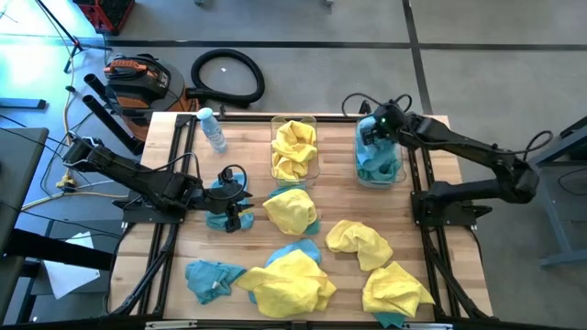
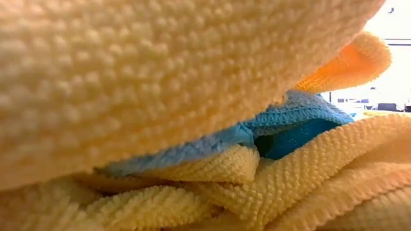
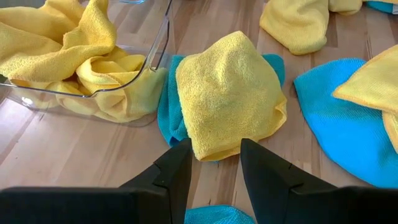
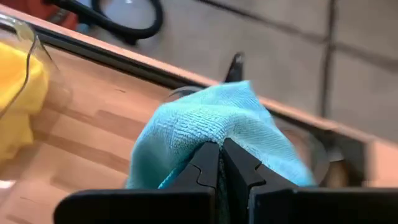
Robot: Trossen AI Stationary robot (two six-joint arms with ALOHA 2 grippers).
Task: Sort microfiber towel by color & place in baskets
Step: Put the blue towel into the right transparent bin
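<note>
Over the right-hand basket (image 1: 378,174), right gripper (image 4: 221,163) pinched onto a teal towel (image 4: 211,127); beside the yellow-filled basket (image 3: 93,93), left gripper (image 3: 214,163) spread before a yellow towel (image 3: 230,93) lying on teal; nearby a bottle (image 1: 212,128); low view smothered by towels, probably the front pile (image 1: 289,280).

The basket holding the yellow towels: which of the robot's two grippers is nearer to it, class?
Left. The left gripper hovers open just in front of the yellow-towel basket, on its left side. The right gripper, shut on a teal towel, is over the other basket, farther away.
</note>
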